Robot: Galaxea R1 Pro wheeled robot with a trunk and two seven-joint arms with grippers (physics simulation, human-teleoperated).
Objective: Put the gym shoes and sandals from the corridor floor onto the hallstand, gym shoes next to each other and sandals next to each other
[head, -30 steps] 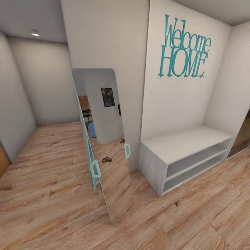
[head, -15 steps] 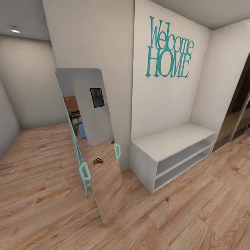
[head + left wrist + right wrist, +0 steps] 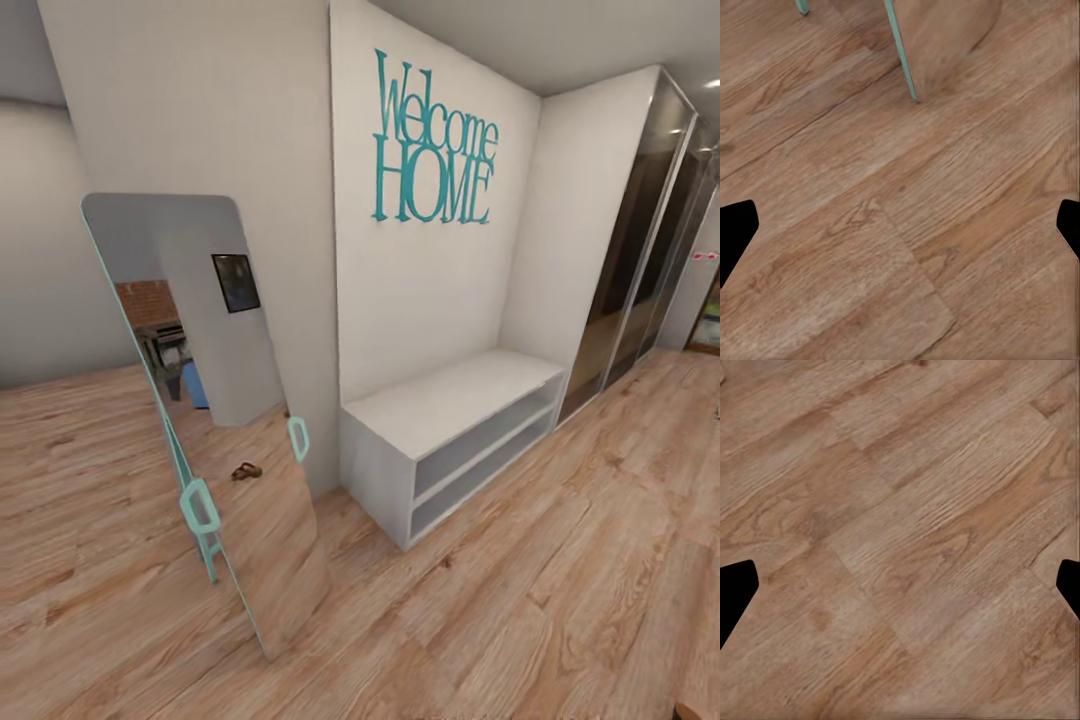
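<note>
Both grippers have their jaws spread wide, with nothing between them. On the left gripper (image 3: pixel 900 232), the black fingertips (image 3: pixel 735 232) poke in at the left and right edges of the left wrist view, and bare plank lies in the gap. The right gripper (image 3: pixel 900 592) looks the same in the right wrist view, its dark tips at the two side edges over open wood.

Under both is the corridor floor (image 3: pixel 560 590), light brown wood-grain planks with knots. At the top of the left wrist view, the lower corner of a teal-framed mirror (image 3: pixel 937 45) meets the planks.

In the head view, that tall standing mirror (image 3: pixel 200 400) leans at the left of the frame, in front of a white wall corner. In its glass, at the lower middle, sits a small brown shape that looks like one sandal (image 3: pixel 246 471), seen as a reflection on the reflected floor; it is too small to tell more. A dark framed picture (image 3: pixel 236 283) also shows in the reflection.

Right of the mirror, at centre frame, a low white bench (image 3: pixel 450 395) with two open shelf levels stands against the wall. Above it, teal "Welcome HOME" lettering (image 3: pixel 435 145) hangs on the wall. At the right edge are dark glossy sliding doors (image 3: pixel 640 250).
</note>
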